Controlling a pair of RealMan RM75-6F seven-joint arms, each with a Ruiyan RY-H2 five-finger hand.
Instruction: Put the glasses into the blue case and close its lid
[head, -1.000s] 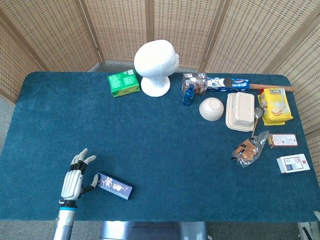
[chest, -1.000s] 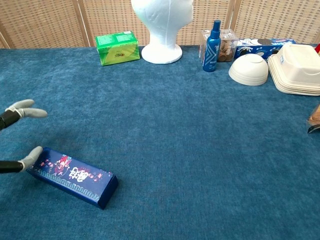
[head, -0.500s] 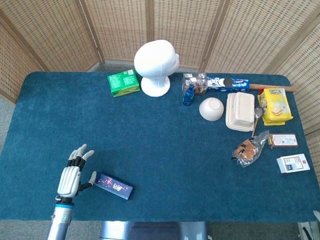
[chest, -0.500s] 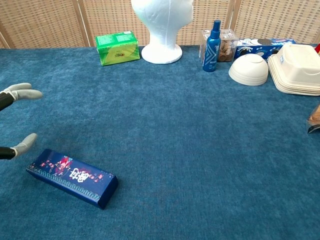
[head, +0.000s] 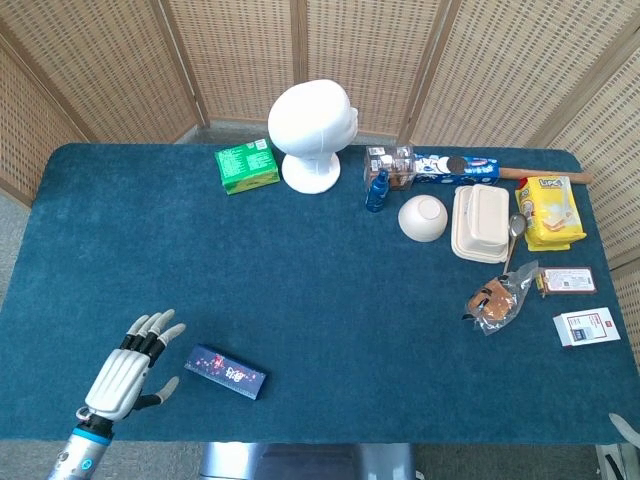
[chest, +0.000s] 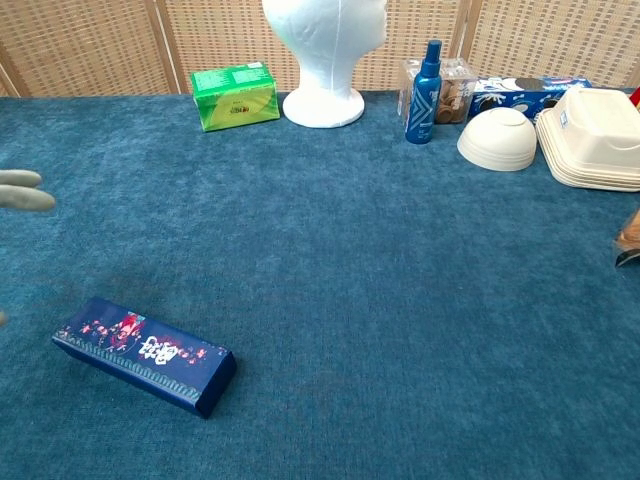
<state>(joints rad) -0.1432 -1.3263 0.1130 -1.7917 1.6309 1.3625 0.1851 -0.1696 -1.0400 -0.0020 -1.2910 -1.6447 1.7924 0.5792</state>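
Observation:
The blue case, long and printed with small flowers, lies shut on the blue cloth near the table's front left. My left hand hovers just left of it, fingers spread, holding nothing and not touching it. In the chest view only its fingertips show at the left edge. No glasses are visible in either view. My right hand just shows at the head view's lower right edge.
A white mannequin head, a green box and a blue spray bottle stand at the back. A white bowl, a foam container, snack packets and small boxes crowd the right side.
My left hand has let go of the case's left end and drawn back left toward the table's front edge. The case has stayed in place.

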